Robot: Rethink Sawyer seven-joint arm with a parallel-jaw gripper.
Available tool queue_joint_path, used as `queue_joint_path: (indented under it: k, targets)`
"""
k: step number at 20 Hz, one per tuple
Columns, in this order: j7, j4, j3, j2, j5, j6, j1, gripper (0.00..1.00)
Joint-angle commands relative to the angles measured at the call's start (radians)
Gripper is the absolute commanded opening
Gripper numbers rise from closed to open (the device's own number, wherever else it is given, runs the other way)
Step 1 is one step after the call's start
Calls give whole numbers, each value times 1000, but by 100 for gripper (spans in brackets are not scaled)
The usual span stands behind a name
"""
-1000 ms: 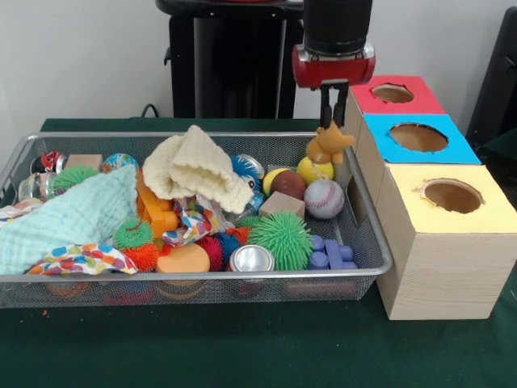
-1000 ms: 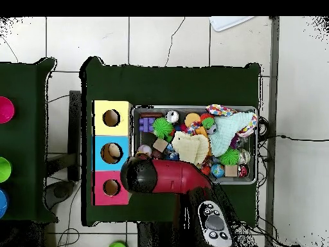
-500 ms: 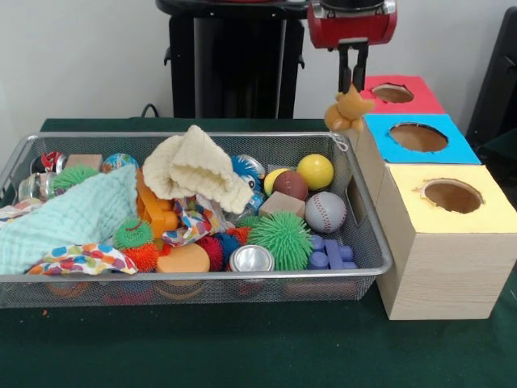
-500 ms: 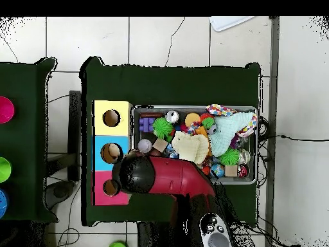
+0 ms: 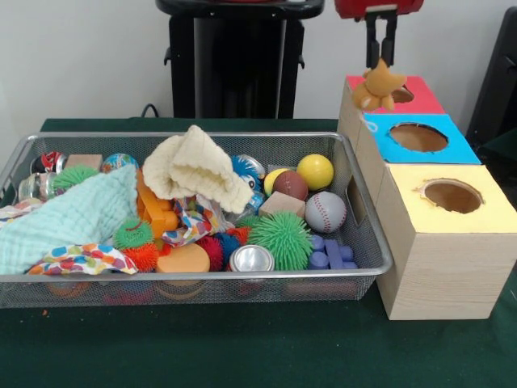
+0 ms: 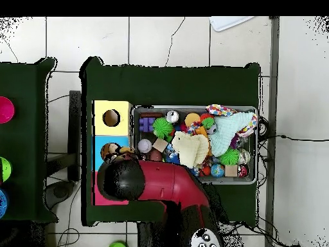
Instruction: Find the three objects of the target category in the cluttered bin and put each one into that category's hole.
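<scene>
The gripper (image 5: 380, 58) is pinching a small orange plush toy (image 5: 376, 86), dangling it over the red box (image 5: 420, 97).

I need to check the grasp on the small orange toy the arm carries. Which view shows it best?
The front view: the orange toy hangs from the gripper in front of the red box. In the overhead view the arm covers it.

We seem to be in a robotics lab: a green-covered counter (image 6: 167, 80) on a white tiled floor (image 6: 154, 42), cables (image 6: 289, 138) trailing off its right edge, a black pedestal (image 5: 234, 61) behind it, and a sorting box (image 5: 436, 242) with coloured holes.
</scene>
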Motion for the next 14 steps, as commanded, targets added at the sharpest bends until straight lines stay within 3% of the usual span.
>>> queue_joint_path:
  k: [1, 7, 14]
  targets:
    - [153, 145, 30, -89, 73, 146, 35, 0]
    - [127, 253, 11, -172, 109, 124, 54, 0]
    - [127, 348, -10, -182, 96, 33, 74, 0]
